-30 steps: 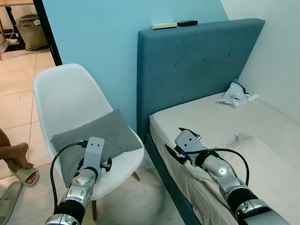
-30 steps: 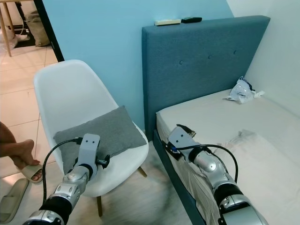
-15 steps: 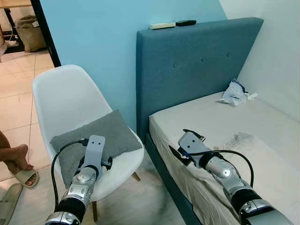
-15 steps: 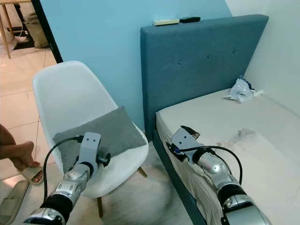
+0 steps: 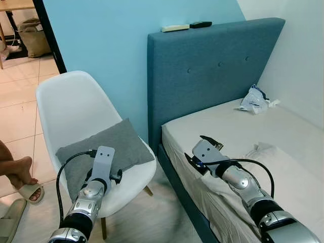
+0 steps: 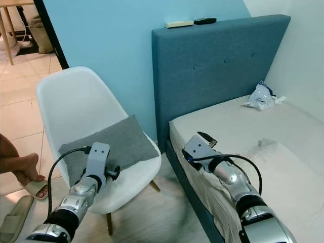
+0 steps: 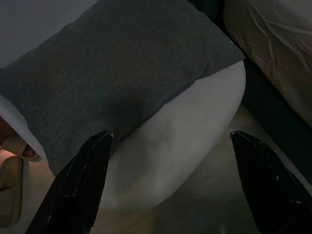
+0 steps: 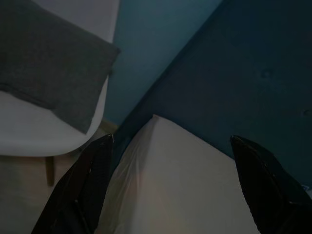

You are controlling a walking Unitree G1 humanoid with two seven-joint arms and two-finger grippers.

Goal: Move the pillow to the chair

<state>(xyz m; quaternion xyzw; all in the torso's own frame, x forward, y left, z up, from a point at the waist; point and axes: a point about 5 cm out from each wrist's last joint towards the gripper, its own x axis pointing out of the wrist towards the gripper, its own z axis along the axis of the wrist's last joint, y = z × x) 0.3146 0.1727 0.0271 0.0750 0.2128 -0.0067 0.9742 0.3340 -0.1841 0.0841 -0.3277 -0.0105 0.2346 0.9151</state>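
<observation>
A: Now, item one, far left: a person's foot [image 5: 19,171] in a sandal on the tile floor [image 5: 15,101], well apart from the work

B: Item two: white chair [image 5: 66,104]. Grey pillow [image 5: 109,144] lies flat on its seat, one corner hanging over the front edge. Position matches the frames of a second ago

A: Item three: left gripper [image 7: 170,161], fingers spread wide, empty, poised over the seat's front edge beside the pillow. Little change over the last second

B: Item four: blue headboard [image 5: 217,66], two remotes [image 5: 186,26] on top. Item five: bed [image 5: 243,126], with a crumpled bag [image 5: 255,100] near the wall

A: Item six: right gripper [image 8: 170,161], also splayed open and holding nothing. It has drifted slightly rightward over the mattress edge since a second ago

B: Assessment: pillow delivered and let go; the task looks complete, with only withdrawal of the arms remaining
</observation>
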